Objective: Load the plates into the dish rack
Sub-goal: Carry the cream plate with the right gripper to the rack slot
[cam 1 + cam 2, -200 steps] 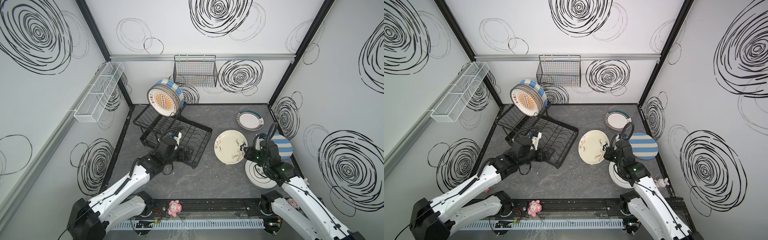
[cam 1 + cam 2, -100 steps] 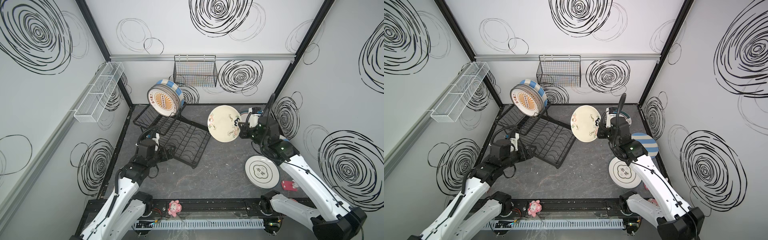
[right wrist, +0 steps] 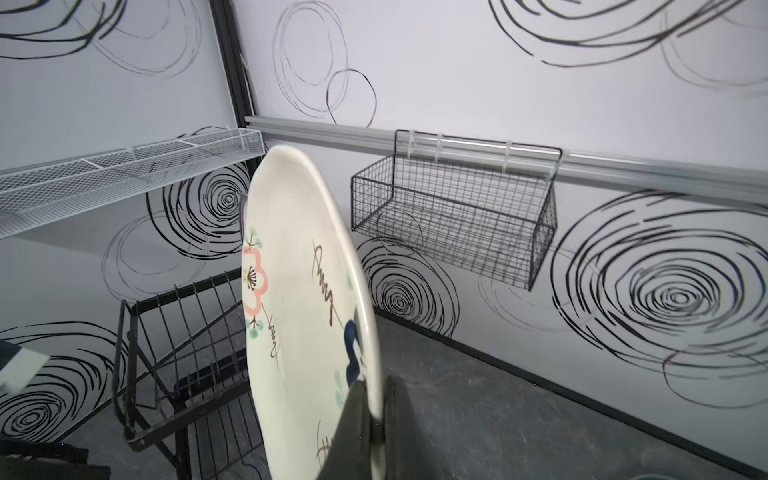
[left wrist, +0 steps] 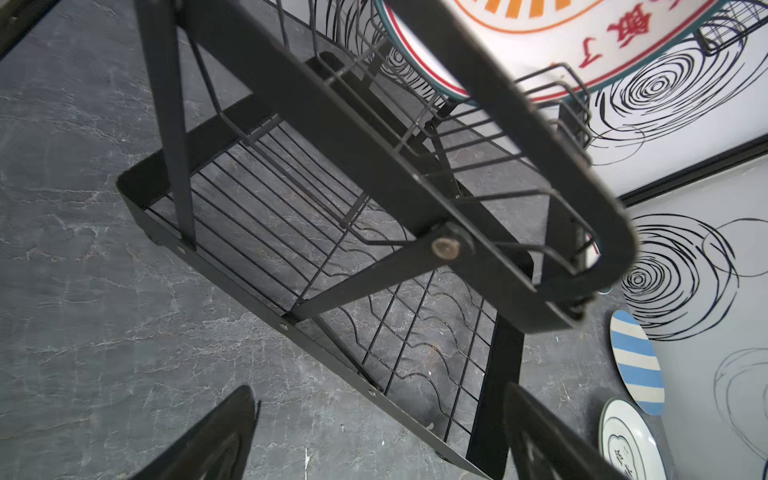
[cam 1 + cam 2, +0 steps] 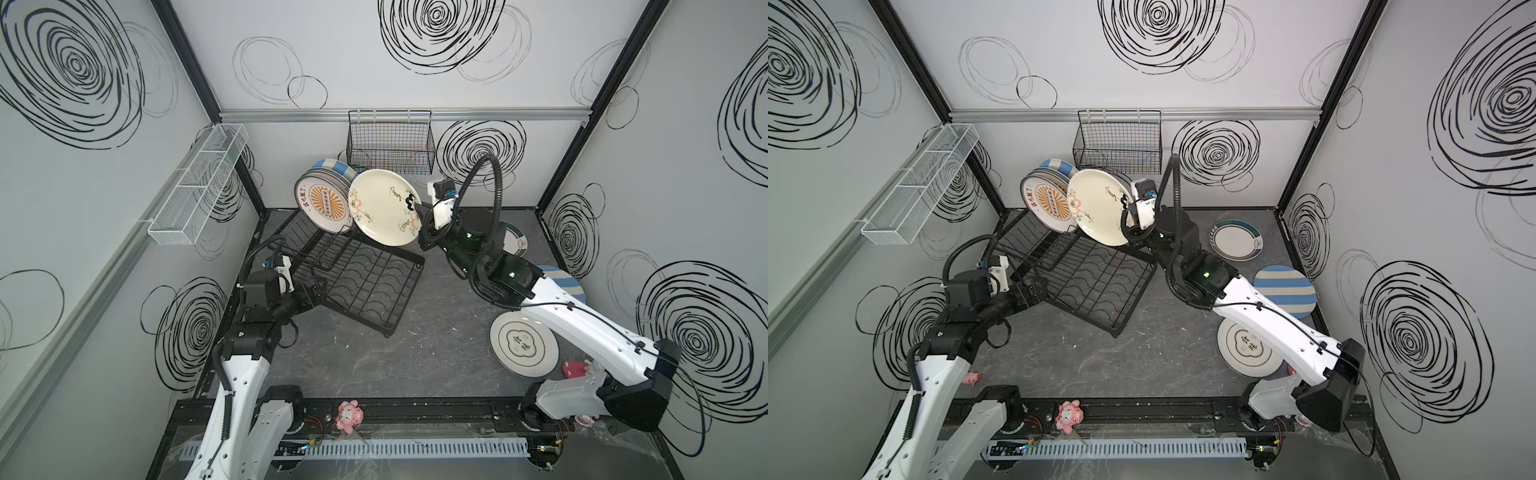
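Right wrist view: floral plate (image 3: 303, 316), on edge, rim pinched by right gripper (image 3: 374, 432), above rack (image 3: 187, 415), just beside sunburst plate (image 5: 326, 203) standing in its upper tier. Left gripper (image 4: 378, 449): spread, empty, near rack's front edge. Advice: keep floral plate parallel to sunburst plate, lower into free slot, release once seated.

Cannot see most of the round blue-and-cream striped ceramic plate (image 5: 332, 166) behind the round orange-sunburst ceramic plate (image 5: 325, 203), nor much of the round teal-rimmed white plate (image 5: 517, 243) behind the white-and-black right arm (image 5: 582, 328).
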Robot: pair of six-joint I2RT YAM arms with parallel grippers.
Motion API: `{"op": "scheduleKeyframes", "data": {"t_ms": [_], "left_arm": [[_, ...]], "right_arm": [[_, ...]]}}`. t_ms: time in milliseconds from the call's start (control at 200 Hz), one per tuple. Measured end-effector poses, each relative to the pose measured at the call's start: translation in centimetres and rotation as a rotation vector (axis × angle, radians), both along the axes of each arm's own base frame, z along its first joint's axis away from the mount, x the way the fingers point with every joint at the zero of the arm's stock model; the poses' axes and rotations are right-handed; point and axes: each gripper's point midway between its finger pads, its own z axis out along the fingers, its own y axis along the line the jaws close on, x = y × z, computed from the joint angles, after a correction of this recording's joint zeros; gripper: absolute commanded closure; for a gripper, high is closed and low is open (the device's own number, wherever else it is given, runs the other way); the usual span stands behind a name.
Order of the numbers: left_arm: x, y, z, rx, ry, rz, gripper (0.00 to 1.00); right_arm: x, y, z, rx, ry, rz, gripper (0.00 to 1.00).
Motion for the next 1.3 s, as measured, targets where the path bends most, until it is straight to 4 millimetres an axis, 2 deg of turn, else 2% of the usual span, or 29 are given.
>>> {"op": "scheduleKeyframes", "data": {"t_ms": [105,225,315,445,630,760,1040,1301], "left_arm": [[0.0,0.0,-0.1,-0.004,0.002,-0.009,0.04],[0.1,-0.1,0.1,-0.014,-0.015,-0.017,0.04],[0.0,-0.2,-0.2,-0.02,-0.022,-0.025,0.04],[-0.3,-0.4,-1.8,-0.033,0.007,-0.033,0.04],[-0.3,-0.6,-1.9,-0.041,0.007,-0.041,0.04],[-0.2,-0.6,-1.8,-0.042,-0.002,-0.044,0.04],[0.0,-0.4,-2.0,-0.052,0.006,-0.039,0.04],[0.0,-0.4,-2.3,-0.059,0.016,-0.043,0.04]], "right_arm": [[-0.1,3.2,0.5,-0.052,-0.067,-0.005,1.0],[0.1,6.3,0.0,-0.114,-0.12,-0.006,1.0],[0.7,7.8,-0.9,-0.157,-0.145,-0.01,1.0],[2.1,9.2,-2.0,-0.218,-0.18,-0.043,1.0],[3.8,10.6,-2.5,-0.248,-0.211,-0.067,1.0],[4.2,11.3,-1.7,-0.236,-0.231,-0.067,1.0],[5.7,11.5,0.4,-0.199,-0.265,-0.086,1.0],[6.5,11.8,-0.5,-0.195,-0.247,-0.056,1.0]]}}
